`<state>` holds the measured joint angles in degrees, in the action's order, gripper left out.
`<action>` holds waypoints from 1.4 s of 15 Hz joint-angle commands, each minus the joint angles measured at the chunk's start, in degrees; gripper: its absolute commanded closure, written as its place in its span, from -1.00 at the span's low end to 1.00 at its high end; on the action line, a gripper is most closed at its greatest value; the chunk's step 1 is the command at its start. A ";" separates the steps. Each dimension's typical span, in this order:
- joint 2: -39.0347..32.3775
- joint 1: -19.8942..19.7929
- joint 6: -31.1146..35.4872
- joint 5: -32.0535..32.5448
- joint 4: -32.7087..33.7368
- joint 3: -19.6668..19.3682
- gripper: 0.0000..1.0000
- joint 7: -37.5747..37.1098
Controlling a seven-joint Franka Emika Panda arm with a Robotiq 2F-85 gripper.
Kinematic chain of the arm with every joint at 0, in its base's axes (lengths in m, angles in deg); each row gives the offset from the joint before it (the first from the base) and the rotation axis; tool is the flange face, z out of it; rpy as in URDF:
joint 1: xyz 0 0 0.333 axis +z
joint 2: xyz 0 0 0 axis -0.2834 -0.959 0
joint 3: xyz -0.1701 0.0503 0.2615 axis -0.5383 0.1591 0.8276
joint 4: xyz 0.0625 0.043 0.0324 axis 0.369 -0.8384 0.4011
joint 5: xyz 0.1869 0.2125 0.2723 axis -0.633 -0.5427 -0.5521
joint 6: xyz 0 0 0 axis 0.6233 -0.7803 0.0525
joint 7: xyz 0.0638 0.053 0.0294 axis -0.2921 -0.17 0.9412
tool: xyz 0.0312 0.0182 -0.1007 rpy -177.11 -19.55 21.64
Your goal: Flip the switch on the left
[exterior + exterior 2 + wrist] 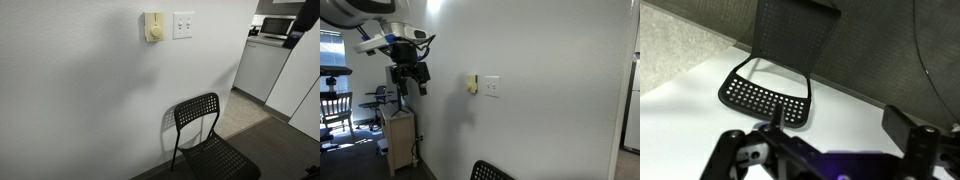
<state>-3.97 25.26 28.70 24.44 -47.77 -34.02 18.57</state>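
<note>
You face a broad white wall (80, 100) that fills most of both exterior views, flat and bare apart from two fittings high up. Its right edge ends at a corner, past which a kitchen with white cabinets (262, 68) opens. Your arm (390, 42) reaches in from the upper left in an exterior view, above a light wooden stand (400, 140), and it hangs clear of the wall with open air between it and the fittings. A black perforated chair (205, 135) stands on the floor against the wall, below the fittings and a little to their right, well apart from them, so the wall around the fittings is free. Your gripper (410, 82) hangs at about the height of the fittings, off to their left, touching nothing. In the wrist view its fingers (902, 125) stand wide apart with nothing between them. The square white wall plate (183, 25) sits just right of a beige box (153, 27) with a round dial. The switch (179, 24) is the left-hand toggle of the two in that plate, a small white nub. You cannot tell at this size whether it stands up or down.
</note>
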 commanded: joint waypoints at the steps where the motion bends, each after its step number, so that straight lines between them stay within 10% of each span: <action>1: -2.67 1.07 -0.03 1.66 2.26 -0.35 -1.00 1.42; 9: -10.82 1.22 2.56 4.20 7.73 -0.31 -1.00 4.90; 15: -15.84 -1.02 16.47 25.76 9.00 1.21 -1.00 3.58; 21: -17.38 0.42 17.31 24.18 9.34 0.00 -1.00 6.93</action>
<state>-21.27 25.58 46.22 48.61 -38.63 -34.00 25.54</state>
